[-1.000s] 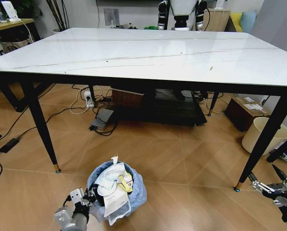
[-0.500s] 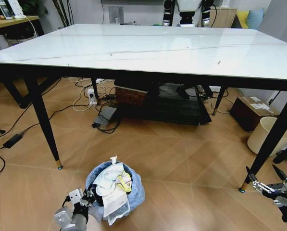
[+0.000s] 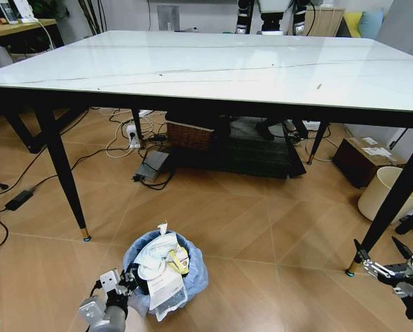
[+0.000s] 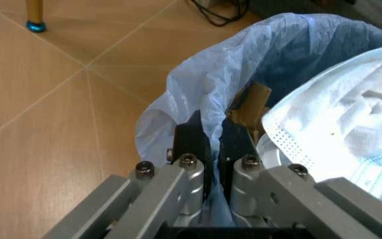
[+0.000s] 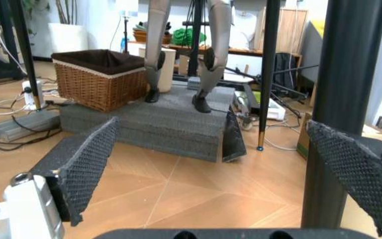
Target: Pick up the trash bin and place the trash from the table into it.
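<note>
Down low, the left gripper is pinching the rim of the trash bin, and the left wrist view is showing it plainly: its two black fingers are sitting clamped together with the crinkled light-blue bag squeezed between them. The bin is sitting just beyond that gripper on the wooden floor, on the near side of the table. It is brimming with the trash: white crumpled papers are piling above the rim, a yellow scrap is peeking out on the side away from the gripper, and a brown piece of carton is poking up right behind the fingertips. A white perforated sheet is crowding the bin's mouth beside the fingers.

Over on the other side, the right gripper is hovering low above the floor with its jaws spread wide, nothing between them. Its textured pads are standing well apart in the right wrist view, and one of the table's black legs is rising just ahead of it. Farther past that gripper, a wicker basket is resting on a dark mat under the table, and a plain cream bin is standing beyond the leg.
</note>
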You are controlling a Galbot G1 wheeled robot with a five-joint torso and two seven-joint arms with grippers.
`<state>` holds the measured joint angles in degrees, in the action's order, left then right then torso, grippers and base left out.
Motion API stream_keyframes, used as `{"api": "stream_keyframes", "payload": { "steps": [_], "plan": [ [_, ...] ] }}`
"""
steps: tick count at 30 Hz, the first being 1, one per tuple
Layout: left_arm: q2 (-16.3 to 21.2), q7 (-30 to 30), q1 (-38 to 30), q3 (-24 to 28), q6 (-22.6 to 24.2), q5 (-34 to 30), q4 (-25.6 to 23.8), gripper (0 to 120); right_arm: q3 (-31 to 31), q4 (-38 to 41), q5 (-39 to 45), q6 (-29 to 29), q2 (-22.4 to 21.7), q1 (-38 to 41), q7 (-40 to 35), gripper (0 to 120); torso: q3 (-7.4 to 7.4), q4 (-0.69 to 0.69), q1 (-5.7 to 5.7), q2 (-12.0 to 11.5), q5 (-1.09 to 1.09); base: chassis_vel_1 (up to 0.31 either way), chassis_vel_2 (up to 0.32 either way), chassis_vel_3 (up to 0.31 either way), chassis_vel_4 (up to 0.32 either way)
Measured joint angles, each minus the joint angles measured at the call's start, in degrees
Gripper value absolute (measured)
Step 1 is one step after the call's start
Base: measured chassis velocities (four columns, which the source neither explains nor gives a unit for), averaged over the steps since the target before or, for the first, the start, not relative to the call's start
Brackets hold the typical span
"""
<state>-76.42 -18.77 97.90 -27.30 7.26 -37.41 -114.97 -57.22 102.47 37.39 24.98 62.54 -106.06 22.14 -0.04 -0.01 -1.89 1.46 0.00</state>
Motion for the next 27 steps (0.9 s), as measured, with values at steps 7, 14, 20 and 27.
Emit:
{"api": "stream_keyframes", "payload": {
  "steps": [7,14,20,27],
  "plan": [
    [-0.82,0.00,-1.21,0.86,0.38,-1.96,0.20,0,0.00,0.00,0.00,0.00,0.00,0.00,0.00,100,0.00,0.00,-0.03,0.15,0.00,0.000,0.000,0.000,0.000],
    [-1.26,-0.41,-1.97,1.28,1.63,-4.62,0.63,0,0.00,0.00,0.00,0.00,0.00,0.00,0.00,100,0.00,0.00,-0.05,0.25,0.00,0.000,0.000,0.000,0.000],
    [-1.95,-1.46,-3.20,1.58,2.65,-5.81,1.79,0,0.00,0.00,0.00,0.00,0.00,0.00,0.00,100,0.00,0.00,-0.06,0.31,0.00,0.000,0.000,0.000,0.000],
    [-2.99,-2.68,-4.29,2.18,3.52,-7.09,2.84,0,0.00,0.00,0.00,0.00,0.00,0.00,0.00,100,0.00,0.00,-0.07,0.37,0.00,0.000,0.000,0.000,0.000]
  ]
}}
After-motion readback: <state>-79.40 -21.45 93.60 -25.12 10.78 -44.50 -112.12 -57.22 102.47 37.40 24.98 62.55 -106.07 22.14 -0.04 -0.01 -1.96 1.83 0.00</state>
